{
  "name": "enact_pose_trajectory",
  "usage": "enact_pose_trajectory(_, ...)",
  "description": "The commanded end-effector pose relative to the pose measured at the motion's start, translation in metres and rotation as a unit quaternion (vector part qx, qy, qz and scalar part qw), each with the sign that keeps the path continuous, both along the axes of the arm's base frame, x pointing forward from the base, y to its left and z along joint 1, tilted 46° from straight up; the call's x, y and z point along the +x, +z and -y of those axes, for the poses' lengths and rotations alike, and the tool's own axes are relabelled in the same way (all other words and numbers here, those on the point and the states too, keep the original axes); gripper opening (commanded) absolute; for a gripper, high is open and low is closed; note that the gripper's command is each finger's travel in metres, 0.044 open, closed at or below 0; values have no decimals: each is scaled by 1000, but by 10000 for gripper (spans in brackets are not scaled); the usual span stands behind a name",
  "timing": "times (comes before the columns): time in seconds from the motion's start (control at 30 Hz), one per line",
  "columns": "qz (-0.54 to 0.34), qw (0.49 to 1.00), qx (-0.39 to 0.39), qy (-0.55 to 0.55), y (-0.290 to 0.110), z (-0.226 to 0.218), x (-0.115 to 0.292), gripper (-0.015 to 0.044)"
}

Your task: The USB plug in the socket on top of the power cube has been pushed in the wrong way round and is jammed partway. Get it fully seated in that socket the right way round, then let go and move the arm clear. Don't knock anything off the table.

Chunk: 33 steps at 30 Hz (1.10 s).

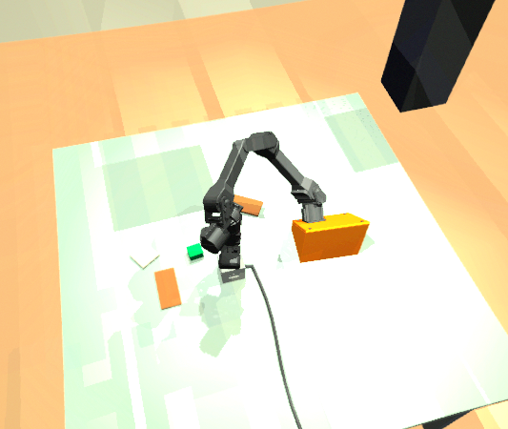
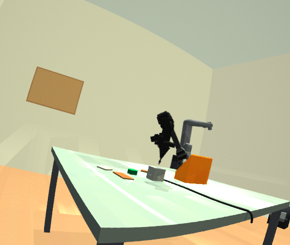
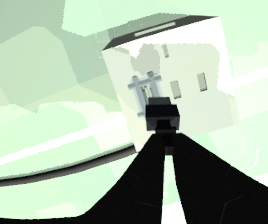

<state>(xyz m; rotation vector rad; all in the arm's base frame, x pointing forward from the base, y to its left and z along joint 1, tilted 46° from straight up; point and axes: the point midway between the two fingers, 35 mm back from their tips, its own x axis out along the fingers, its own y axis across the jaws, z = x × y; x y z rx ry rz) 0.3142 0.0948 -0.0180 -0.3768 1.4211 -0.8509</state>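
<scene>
The pale power cube stands on the table, with a socket and several small slots on its top face. My gripper points straight down just above the cube. It is shut on the small black USB plug, which hangs over the top face right beside the socket, clear of it. In the top and exterior views the plug is too small to make out. A dark cable runs from the cube across the table to the near edge.
An orange box stands right of the cube at the arm's base. A green block, two flat orange tiles and a white tile lie left of and behind the cube. A dark pillar stands beyond the table.
</scene>
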Motion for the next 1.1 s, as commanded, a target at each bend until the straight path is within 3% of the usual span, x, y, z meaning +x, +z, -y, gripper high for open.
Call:
enact_pose_trajectory(0.0,34,999,-3,-34,0,0,0,0)
enact_pose_trajectory(0.53,180,967,-18,-180,0,0,0,0)
enact_pose_trajectory(1.07,318,893,-33,-317,0,0,0,0)
